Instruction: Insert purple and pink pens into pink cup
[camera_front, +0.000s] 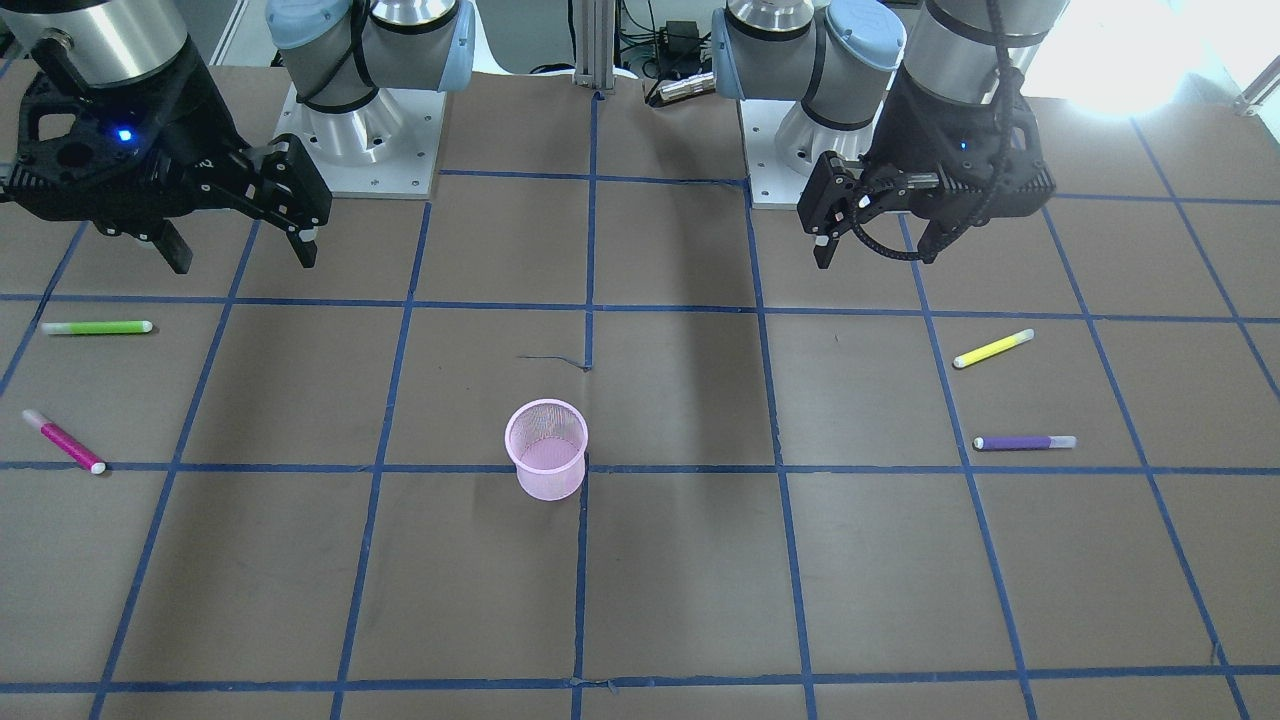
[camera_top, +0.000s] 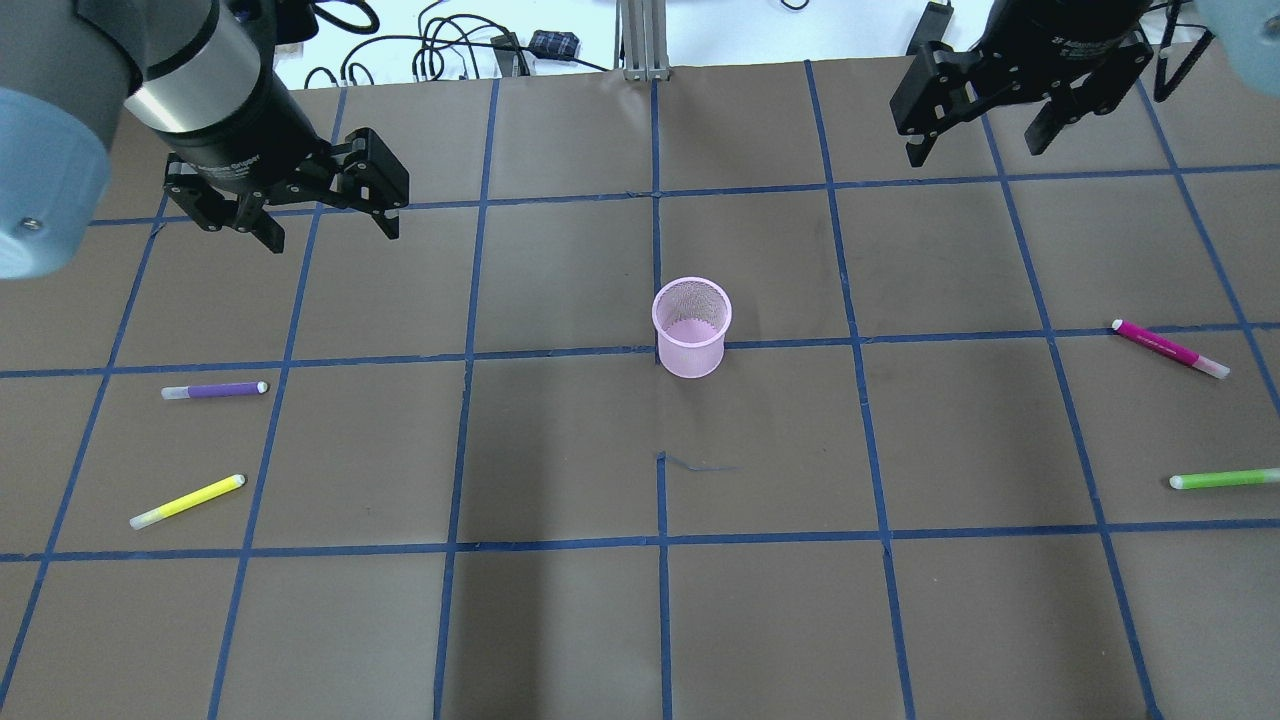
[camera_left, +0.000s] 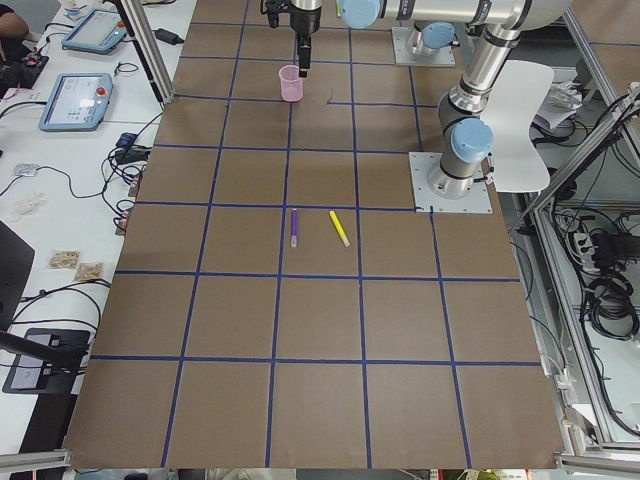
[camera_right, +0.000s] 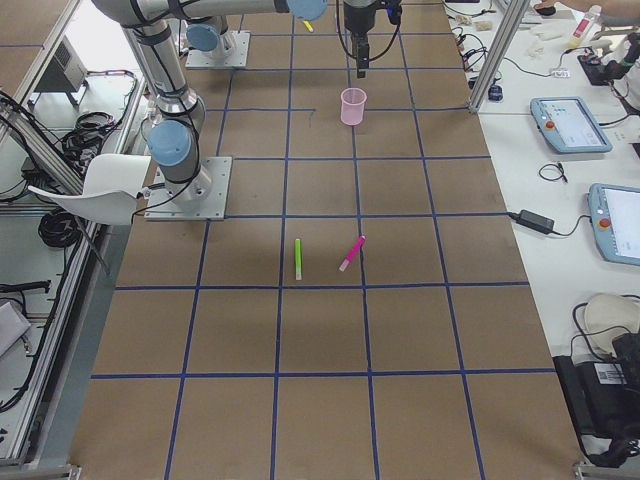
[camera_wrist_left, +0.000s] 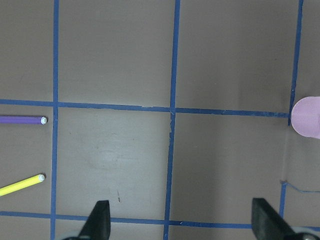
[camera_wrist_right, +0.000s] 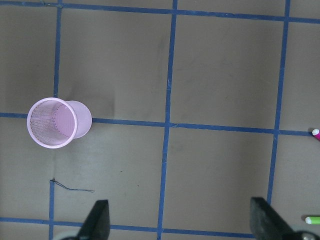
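Pens for this task both lie flat on the surface (camera_top: 560, 620), and neither has been picked up. The purple pen (camera_top: 215, 390) is on the robot's left side, with a yellow pen (camera_top: 187, 500) near it. The pink pen (camera_top: 1168, 349) lies slanted on the robot's right side, with a green pen (camera_top: 1225, 479) near it. The pink cup (camera_top: 690, 355) stands upright near the middle of the surface, well apart from all four pens, and the right wrist view shows nothing inside it.

The left fingers (camera_top: 384, 200) are spread wide and empty, hanging above the surface beyond the purple pen. The right fingers (camera_top: 918, 125) are likewise spread and empty, high above the far side beyond the pink pen.

By my reading, the task is at its opening step: reaching for a first pen. The likely next move is for each arm to take the pen on its own side. It would come down with fingers straddling the barrel crosswise, and the right wrist would turn to match the pink pen's slant. The yellow and green pens should be left alone.
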